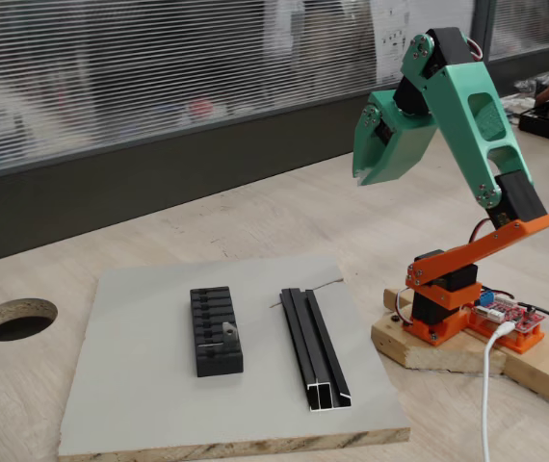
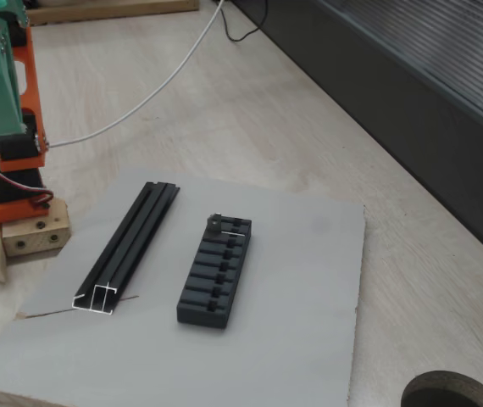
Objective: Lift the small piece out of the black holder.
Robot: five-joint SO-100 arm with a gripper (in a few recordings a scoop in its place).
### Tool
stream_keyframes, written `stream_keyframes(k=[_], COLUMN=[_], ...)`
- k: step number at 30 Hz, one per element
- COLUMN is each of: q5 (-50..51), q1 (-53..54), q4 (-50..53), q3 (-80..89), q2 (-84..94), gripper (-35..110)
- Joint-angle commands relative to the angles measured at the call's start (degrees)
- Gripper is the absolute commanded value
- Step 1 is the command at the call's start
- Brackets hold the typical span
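Nothing of the lift looks done yet. Farthest left in a fixed view, a round hole [image 1: 16, 319] is cut through the pale wood-grain tabletop [image 1: 284, 217]. Next comes a flat grey board [image 1: 135, 385] with a raw plywood edge, carrying the matte black holder [image 1: 216, 330], a ridged block with crosswise slots. The small piece [image 1: 228, 332], a tiny silver-grey bit of metal, sits in a slot on the holder's right side, towards the near end. Just beside lies a long black channel rail [image 1: 313, 348], bare metal at its cut end. On the right, the smooth green plastic claw [image 1: 386, 154] hangs high, well apart from the holder, holding nothing; its jaws look closed or nearly so. The approach, the grasp and the lift all remain.
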Motion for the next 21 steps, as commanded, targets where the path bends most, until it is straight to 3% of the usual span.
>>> stream_keyframes(k=[1,9,21], q5=[11.95,42.63,66.97], q1=[-7.65,-22.5,-43.68], q4=[0.09,0.09,-0.09], q3=[0.0,0.0,-0.18], q2=[0.44,0.26,-14.77], gripper=[5,5,5])
